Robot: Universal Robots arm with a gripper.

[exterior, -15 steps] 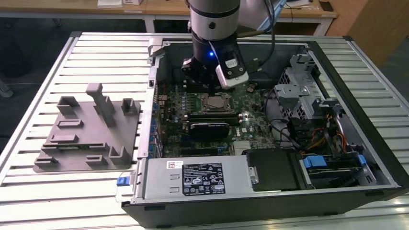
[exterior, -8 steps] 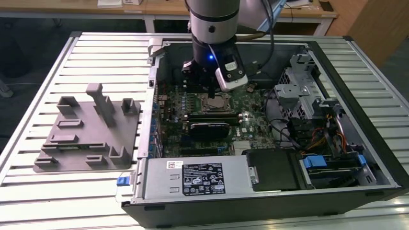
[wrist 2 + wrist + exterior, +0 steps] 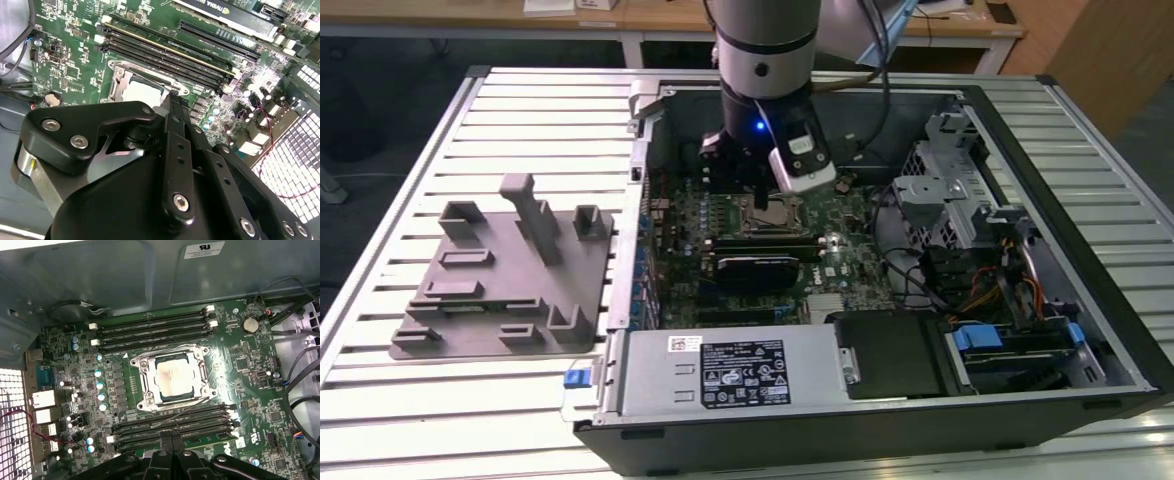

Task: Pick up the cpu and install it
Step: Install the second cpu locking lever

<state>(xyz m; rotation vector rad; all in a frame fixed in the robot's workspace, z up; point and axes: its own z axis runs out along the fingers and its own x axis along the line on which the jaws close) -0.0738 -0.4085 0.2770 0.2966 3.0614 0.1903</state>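
Black tool fingers pressed together, gripping nothing, hover low in the first wrist view over the motherboard. At mid-frame the cpu sits in its socket.

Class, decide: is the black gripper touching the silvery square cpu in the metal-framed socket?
Apart. In the first wrist view, the gripper ends over the memory slots, green board separating it from the cpu.

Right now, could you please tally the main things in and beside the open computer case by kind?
cpu: 1
socket frame: 1
coin battery: 1
grey tray: 1
gripper: 1
Total: 5
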